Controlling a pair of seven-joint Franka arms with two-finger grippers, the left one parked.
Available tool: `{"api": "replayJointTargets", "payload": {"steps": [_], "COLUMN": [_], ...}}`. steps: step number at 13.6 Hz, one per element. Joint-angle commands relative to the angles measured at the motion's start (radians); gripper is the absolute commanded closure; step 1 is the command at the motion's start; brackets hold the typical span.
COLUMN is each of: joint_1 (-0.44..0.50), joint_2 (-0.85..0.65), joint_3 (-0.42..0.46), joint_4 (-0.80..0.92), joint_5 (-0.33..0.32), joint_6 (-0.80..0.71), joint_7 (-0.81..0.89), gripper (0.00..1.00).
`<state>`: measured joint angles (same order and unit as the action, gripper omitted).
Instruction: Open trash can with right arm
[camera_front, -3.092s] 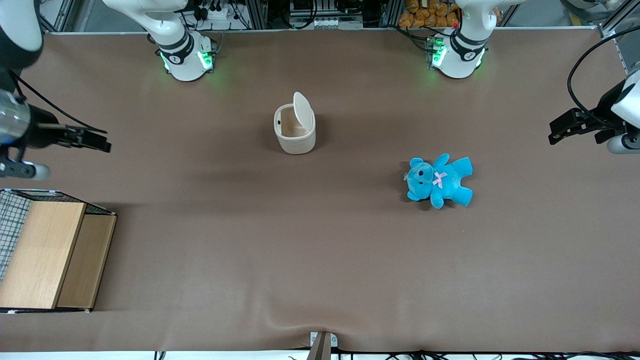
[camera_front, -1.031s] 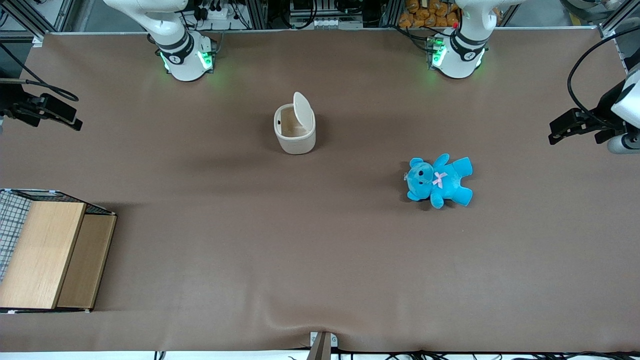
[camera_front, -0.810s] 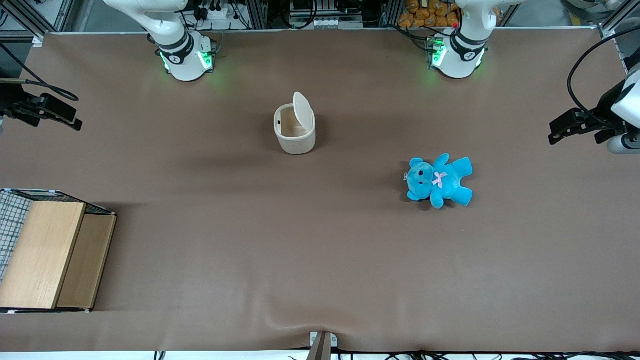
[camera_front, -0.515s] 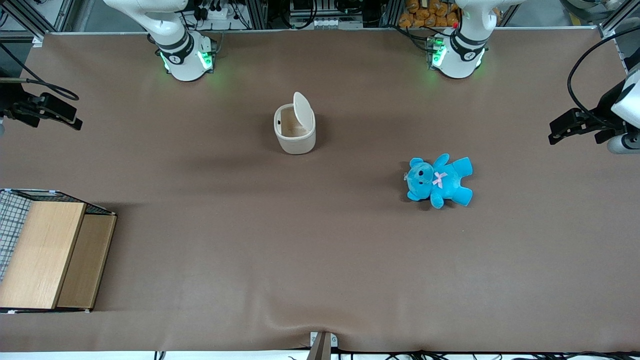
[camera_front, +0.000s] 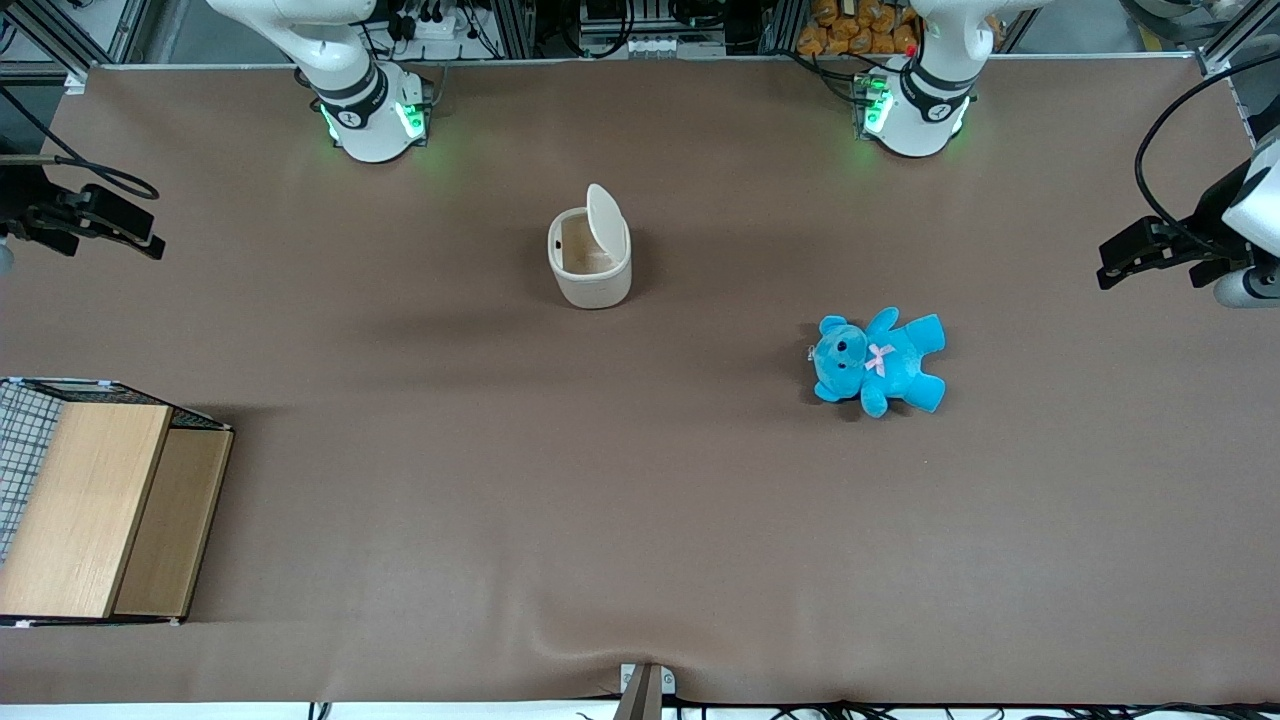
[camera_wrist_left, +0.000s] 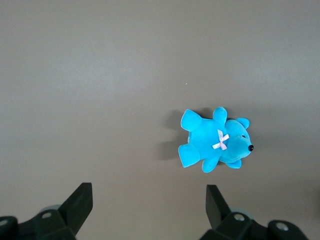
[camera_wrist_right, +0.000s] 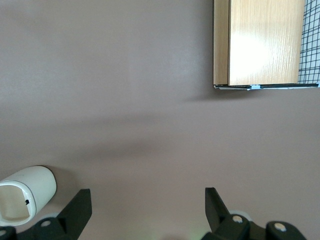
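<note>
My tool (camera_wrist_right: 145, 210), fingers spread and empty, hung above the counter (camera_front: 640, 500), well apart from the trash can (camera_front: 590, 258), lid raised.

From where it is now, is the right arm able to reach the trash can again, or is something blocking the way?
Probably yes. The gripper, fingers open, hangs at the working arm's end of the table, apart from the trash can, whose lid stands open. Only bare table lies between them; the wooden box sits nearer the front camera.
</note>
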<state>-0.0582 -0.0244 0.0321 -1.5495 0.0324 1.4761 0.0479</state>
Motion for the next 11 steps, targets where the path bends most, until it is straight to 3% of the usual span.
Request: {"api": "replayJointTargets", "payload": {"steps": [1, 11], "joint_1": [-0.022, -0.025], "joint_2": [-0.017, -0.006], "joint_3": [0.015, 0.015], "joint_4": [-0.012, 0.003], "joint_5": [-0.009, -0.009], "joint_6": [0.000, -0.003], "joint_7": [-0.011, -0.014], "gripper": [0.00, 0.00]}}
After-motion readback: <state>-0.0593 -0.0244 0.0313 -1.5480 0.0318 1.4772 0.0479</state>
